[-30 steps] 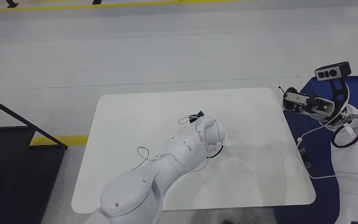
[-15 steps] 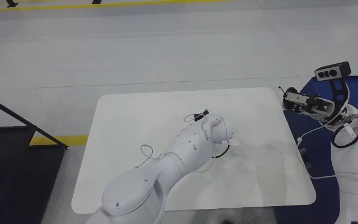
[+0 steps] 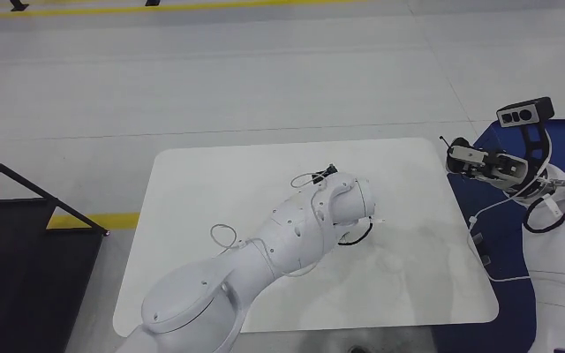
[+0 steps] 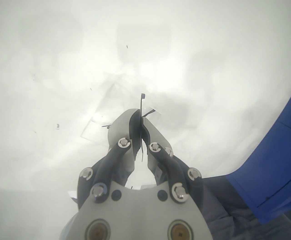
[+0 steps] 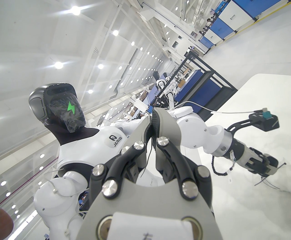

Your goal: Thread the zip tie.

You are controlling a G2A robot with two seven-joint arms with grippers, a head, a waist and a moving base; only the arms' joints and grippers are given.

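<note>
- Broadly, the white table (image 3: 203, 221) takes up mid-frame in the top view. The L arm (image 3: 300, 229) lies across its centre, wrist approx. centre-right.
- A blue cover (image 3: 503, 238) sits by the table's right edge in the top view.
- R gripper (image 5: 152, 114): in the top view it's off the table's upper-right corner, well apart from the L arm. Its fingers are pressed together w/ a thin black strand (image 5: 147, 156) running down btwn them. Prob. another tie, can't confirm.
- L gripper (image 4: 139, 114): centre of the L wrist view, over the table, pinched tight on the zip tie (image 4: 141, 103).
- The tie is black and stands upright out of the fingertips, square head on top. Its tail hangs down behind the pads.
- Loose black strands (image 4: 151, 111) lie on the table just beyond the L fingertips.
- Step, as I judge it: post-pickup, pre-threading. The tie is gripped, no loop is formed, and the tail isn't in the head.
- Next move calls for bringing both grippers together, holding the head steady & square-on, then feeding a tail tip through the slot. The slot is tiny and the strap is floppy, so fine alignment & a grip close to the tip matter.
- Writing: there's print on the blue partition panels (image 5: 250, 6), upper right of the R wrist view, not read out. A small label (image 5: 147, 235) at that view's bottom edge is cut off & illegible.
</note>
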